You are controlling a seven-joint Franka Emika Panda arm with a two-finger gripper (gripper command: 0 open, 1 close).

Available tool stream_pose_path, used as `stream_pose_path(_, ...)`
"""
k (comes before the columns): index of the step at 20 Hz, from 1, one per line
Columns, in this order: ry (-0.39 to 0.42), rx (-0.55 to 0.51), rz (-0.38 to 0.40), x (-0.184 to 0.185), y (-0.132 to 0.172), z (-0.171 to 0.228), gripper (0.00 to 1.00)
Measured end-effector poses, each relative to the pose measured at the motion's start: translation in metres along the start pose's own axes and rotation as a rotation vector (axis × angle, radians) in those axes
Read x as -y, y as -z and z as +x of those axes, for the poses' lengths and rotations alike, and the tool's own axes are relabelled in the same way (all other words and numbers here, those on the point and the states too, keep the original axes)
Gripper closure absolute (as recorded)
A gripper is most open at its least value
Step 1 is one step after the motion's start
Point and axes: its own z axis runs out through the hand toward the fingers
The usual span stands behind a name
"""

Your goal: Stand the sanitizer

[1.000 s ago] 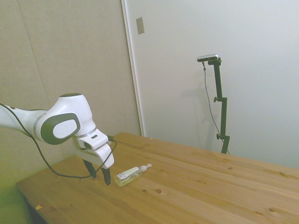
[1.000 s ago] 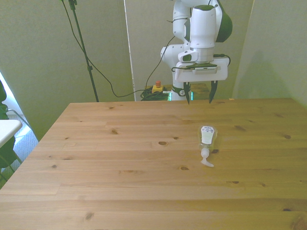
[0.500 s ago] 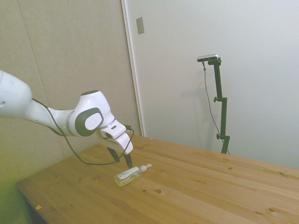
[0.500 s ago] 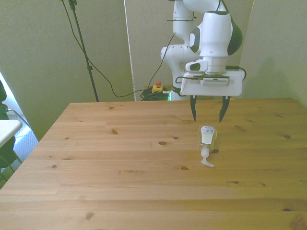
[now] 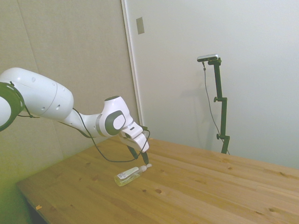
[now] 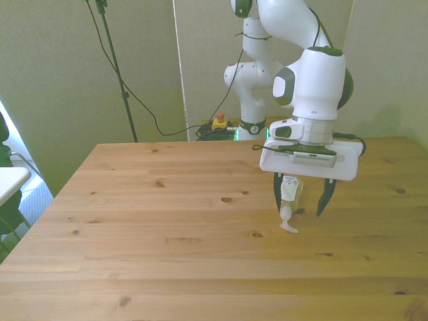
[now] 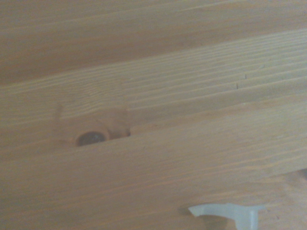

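- Gripper [image 6: 301, 198] has advanced from the desk's [image 6: 167, 227] far edge, now over the sanitizer [image 6: 289, 198].
- Fingers spread wide, straddling the bottle, empty.
- Sanitizer still lying flat; grasp next.

Gripper [image 6: 300, 198] advanced from the table's far edge out over the sanitizer [image 6: 289, 198] and lowered, fingers [image 6: 277, 195] apart, now either side of its body in the front view (tips near the pump end in the side view). Arm stretched further across the table [image 6: 167, 241]. White pump top [image 7: 225, 212] now in the wrist view.
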Motion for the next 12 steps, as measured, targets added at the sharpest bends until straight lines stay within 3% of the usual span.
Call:
stream_pose_path(4, -0.019, 0.006, -0.027, -0.008, -0.017, 0.008, 0.00)
stream_pose_path(5, -0.023, 0.009, -0.034, -0.009, -0.021, 0.008, 1.00)
stream_pose_path(12, -0.039, 0.014, -0.039, -0.013, -0.029, 0.012, 1.00)
